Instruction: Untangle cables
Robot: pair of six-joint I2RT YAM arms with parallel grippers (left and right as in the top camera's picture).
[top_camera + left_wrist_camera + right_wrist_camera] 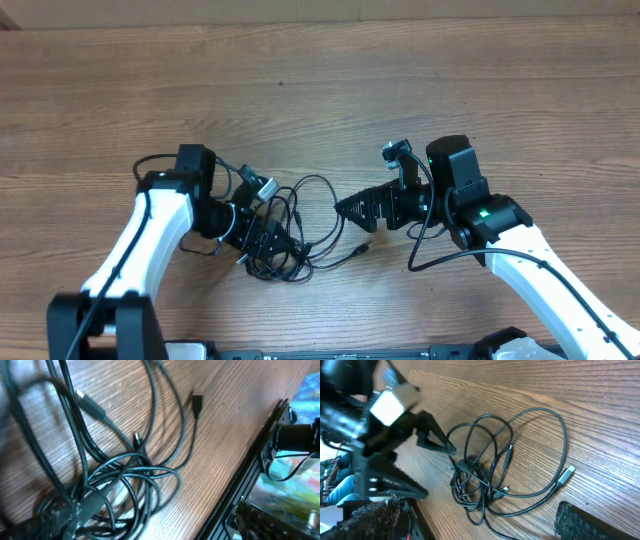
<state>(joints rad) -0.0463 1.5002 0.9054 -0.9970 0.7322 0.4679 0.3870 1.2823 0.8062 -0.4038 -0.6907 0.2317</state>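
Black cables (285, 235) | tangled | long axis L-R | silver plug (362, 247) pts right

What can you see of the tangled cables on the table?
Thin black cables, rubbery-looking, lie on the wooden table: a tight knot of loops with one wide loop trailing out to a silver-tipped plug. The left end effector stands open at the knot's edge; contact unclear.
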